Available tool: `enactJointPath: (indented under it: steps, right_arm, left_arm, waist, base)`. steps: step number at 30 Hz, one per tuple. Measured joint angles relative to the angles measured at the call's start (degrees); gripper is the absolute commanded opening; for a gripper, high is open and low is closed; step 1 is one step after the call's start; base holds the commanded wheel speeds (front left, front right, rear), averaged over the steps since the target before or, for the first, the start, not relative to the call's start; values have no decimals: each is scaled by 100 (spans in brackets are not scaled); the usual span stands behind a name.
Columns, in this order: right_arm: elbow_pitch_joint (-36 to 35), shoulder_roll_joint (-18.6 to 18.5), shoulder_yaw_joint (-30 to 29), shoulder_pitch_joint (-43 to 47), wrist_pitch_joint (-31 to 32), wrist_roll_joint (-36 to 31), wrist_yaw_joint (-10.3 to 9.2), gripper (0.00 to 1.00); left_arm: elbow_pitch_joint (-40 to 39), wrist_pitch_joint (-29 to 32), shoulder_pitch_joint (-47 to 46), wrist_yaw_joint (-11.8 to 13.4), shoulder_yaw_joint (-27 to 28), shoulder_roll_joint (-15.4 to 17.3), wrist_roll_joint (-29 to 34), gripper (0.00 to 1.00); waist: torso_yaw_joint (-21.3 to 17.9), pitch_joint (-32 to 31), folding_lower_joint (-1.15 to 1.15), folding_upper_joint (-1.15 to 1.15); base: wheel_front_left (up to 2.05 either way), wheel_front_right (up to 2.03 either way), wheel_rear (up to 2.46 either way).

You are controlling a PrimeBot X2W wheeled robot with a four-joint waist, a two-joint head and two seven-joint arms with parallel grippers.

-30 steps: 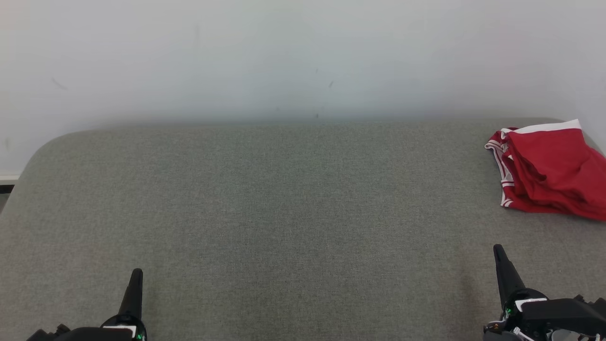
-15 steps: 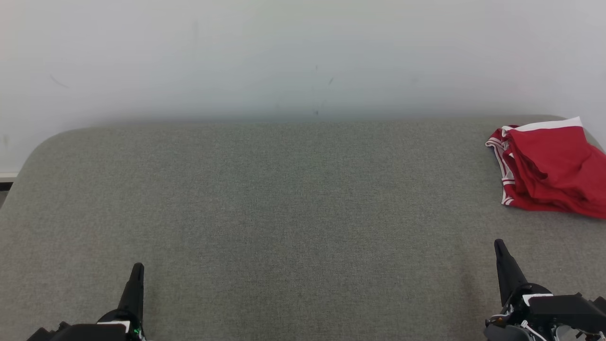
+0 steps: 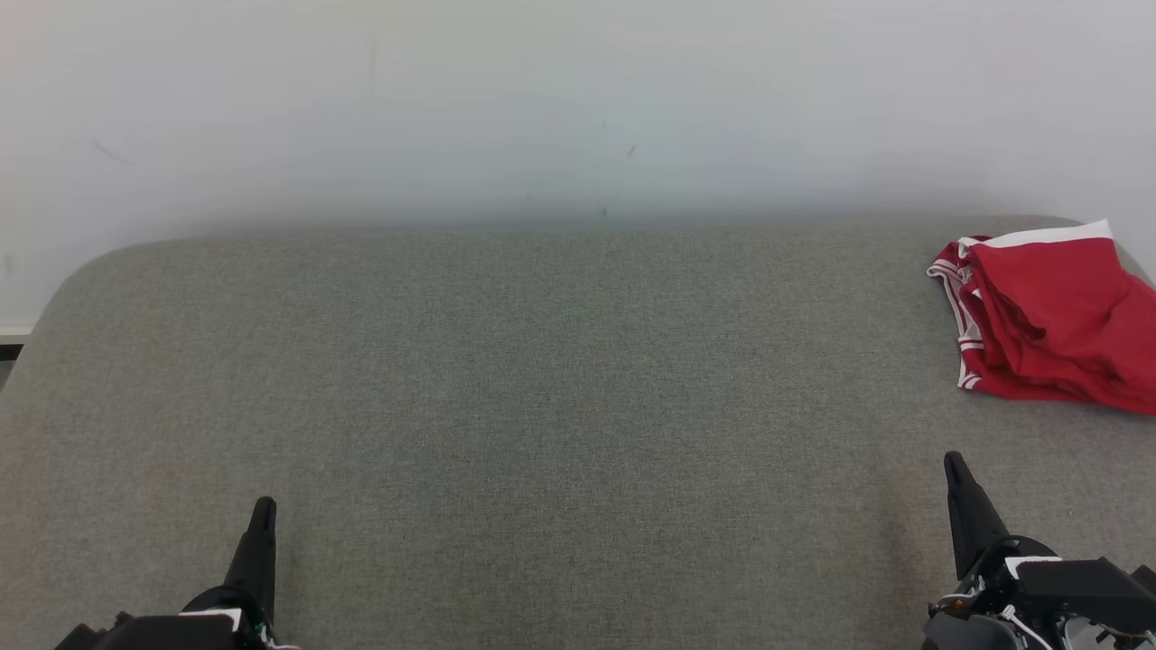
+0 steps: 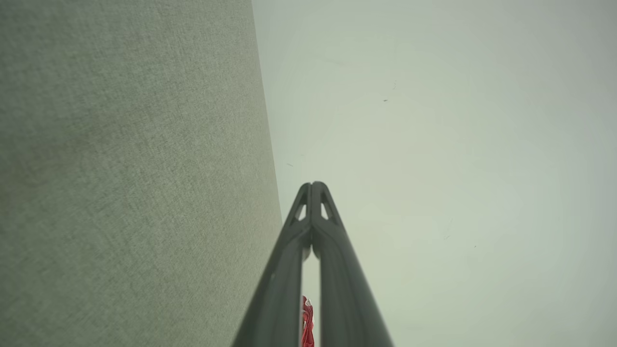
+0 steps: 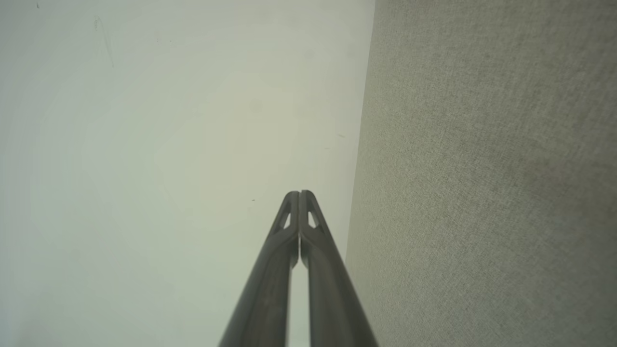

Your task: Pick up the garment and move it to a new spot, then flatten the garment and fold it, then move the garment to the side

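Head view: the robot's left fingers (image 3: 262,522) and right fingers (image 3: 955,474) rise from the bottom corners of the frame above a desk (image 3: 542,379) covered in grey woven fabric, both pairs pressed shut and carrying nothing. Each pair reads as a single dark spike pointing toward the pale wall (image 3: 578,108) behind the desk. Neither touches the red garment (image 3: 1048,316), which lies crumpled at the far right of the desk, close to the rounded back corner and partly cut off by the frame's edge. White bands trim its upper edge and its left side, and the cloth is bunched in loose folds rather than spread flat. The right fingers sit nearer to it than the left, with bare grey fabric between their tips and the cloth.

From the left wrist, the left fingers (image 4: 312,190) meet at their tips, with a narrow slit between their lower lengths; through that slit shows a sliver of red, apparently the garment (image 4: 307,323), though too little is visible to be sure. From the right wrist, the right fingers (image 5: 300,200) are likewise closed tip to tip, aimed at the pale wall.
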Motion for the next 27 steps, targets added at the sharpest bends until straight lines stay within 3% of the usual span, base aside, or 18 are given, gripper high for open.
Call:
enactJointPath:
  steps: [27]
  right_arm:
    - [0, 2, -1, -3, 1, 0, 1, 0]
  left_arm:
    - [-1, 0, -3, 0, -1, 0, 0, 0]
  waist:
    - [0, 0, 0, 0]
  base:
    - [0, 0, 0]
